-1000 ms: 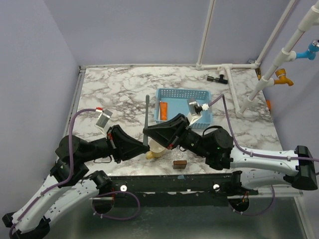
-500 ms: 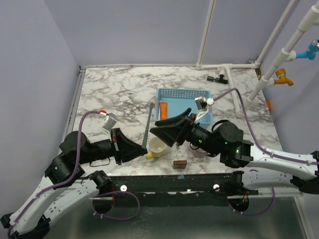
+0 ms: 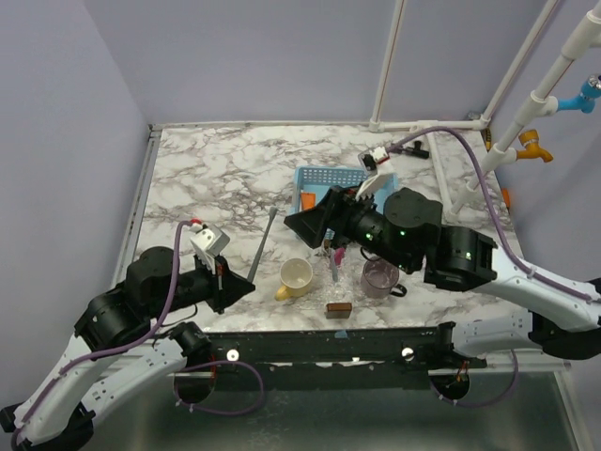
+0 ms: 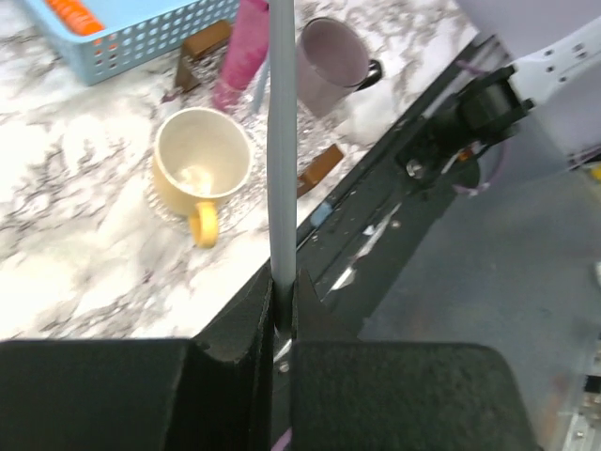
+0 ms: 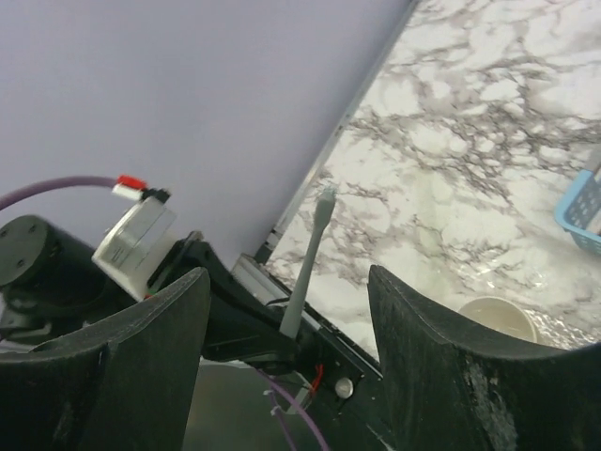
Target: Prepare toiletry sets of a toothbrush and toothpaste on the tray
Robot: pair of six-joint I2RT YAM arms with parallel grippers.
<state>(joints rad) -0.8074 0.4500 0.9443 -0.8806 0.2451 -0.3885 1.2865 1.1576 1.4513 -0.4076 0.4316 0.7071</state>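
**A:** How far along is the set?

**B:** Early, by my reading. The grey toothbrush (image 3: 262, 242) is off the table, clenched at its lower end in the left end effector (image 4: 280, 315), with its head pointing up and away from the fingers. It has not reached the blue tray (image 3: 343, 172), which lies well ahead of that end effector, beyond the cups.

**A:** And the other arm?

**B:** The right end effector (image 3: 300, 224) is released, its jaws spread wide and holding nothing. It hovers just in front of the tray's near edge and faces the toothbrush.

**A:** Anything in the tray?

**B:** An orange item (image 3: 307, 198) lies in the tray corner just behind the right end effector. It may be the toothpaste, but too little of it shows to be sure. So at best half a set is in place, and the brush is yet to go in.

**A:** What stands in the way?

**B:** A yellow mug (image 4: 202, 155) sits just ahead of the left end effector. Past it are a pink item (image 3: 333, 252) standing upright, a purple cup (image 3: 378, 278) and a small brown block (image 3: 338, 309). The right arm also hangs over the tray's near side. I judge the brush must be handed across or lifted over all that.
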